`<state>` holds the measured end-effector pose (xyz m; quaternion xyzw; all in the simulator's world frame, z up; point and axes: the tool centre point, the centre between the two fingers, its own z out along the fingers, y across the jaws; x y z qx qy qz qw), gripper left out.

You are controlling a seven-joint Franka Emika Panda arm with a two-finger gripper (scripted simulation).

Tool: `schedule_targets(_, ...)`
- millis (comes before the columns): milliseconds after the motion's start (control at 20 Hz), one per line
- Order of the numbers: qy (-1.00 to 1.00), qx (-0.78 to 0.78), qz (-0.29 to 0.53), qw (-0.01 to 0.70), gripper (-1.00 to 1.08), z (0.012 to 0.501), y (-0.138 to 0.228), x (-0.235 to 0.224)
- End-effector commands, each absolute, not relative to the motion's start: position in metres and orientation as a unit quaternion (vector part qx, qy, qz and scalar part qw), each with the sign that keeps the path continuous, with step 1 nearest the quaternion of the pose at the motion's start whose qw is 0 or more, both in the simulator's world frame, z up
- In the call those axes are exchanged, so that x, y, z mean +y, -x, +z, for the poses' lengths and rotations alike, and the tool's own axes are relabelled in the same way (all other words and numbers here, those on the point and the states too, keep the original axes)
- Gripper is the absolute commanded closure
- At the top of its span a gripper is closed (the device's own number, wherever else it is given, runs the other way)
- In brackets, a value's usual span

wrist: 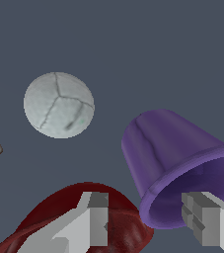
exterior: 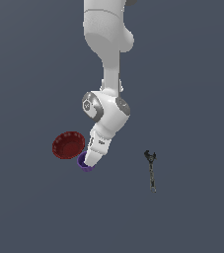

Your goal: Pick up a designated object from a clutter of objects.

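Half the job is looking done: the jaws (wrist: 145, 225) are standing wide open, gripping nothing, straddling the rim of the cup (wrist: 175, 165), which is sitting on the desk at the bowl's (exterior: 68, 145) four o'clock, with closing and lifting remaining.

- The arm (exterior: 106, 59) reaches down from the far side, its wrist angled toward the exterior view's left.
- The gripper (wrist: 148, 225) has its two fingers (wrist: 96, 220) spread apart.
- Whether the pads touch anything is unclear.
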<state>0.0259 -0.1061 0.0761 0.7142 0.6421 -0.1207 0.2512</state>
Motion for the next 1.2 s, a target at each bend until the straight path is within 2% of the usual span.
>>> schedule_targets(0,-0.714,0.643,-0.121,0.251,-0.2,0.07,-0.027,-0.11)
schedule_targets(150,-0.713,0.643,-0.121,0.251,-0.2,0.067,-0.027,-0.111)
schedule_targets(200,-0.713,0.643,-0.121,0.251,1.08,0.067,-0.027,-0.111)
schedule_targets(800,-0.713,0.643,-0.12,0.251,1.08,0.069,-0.027,-0.11)
schedule_targets(1150,-0.713,0.644,-0.12,0.251,1.08,0.085,-0.023,-0.098)
